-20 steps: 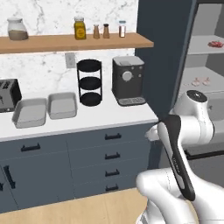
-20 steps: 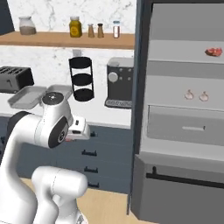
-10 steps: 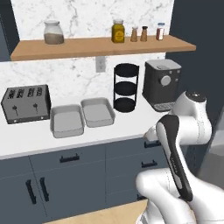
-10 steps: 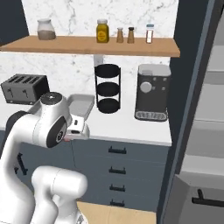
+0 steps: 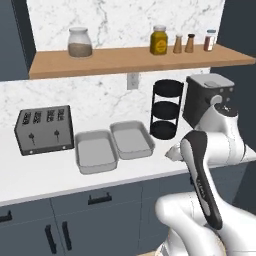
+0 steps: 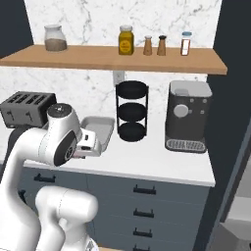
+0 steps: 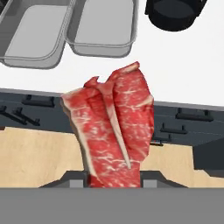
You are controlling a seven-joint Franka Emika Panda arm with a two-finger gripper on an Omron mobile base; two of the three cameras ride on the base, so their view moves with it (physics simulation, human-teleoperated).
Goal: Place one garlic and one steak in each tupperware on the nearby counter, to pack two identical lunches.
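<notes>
Clamping steak (image 7: pixel 114 131) in gripper (image 7: pixel 113 177), hanging over near counter (image 7: pixel 183 74) edge; both tupperware (image 7: pixel 105 24) trays lying empty beyond, far left; risking slab slipping floorward if carried fast, or catching tray rim, flopping outside.

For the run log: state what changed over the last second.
The base drove left along the counter, so the fridge left view and the trays came nearer the centre. Unchanged: the gripper stays shut on the steak, and both trays stay empty.
</notes>
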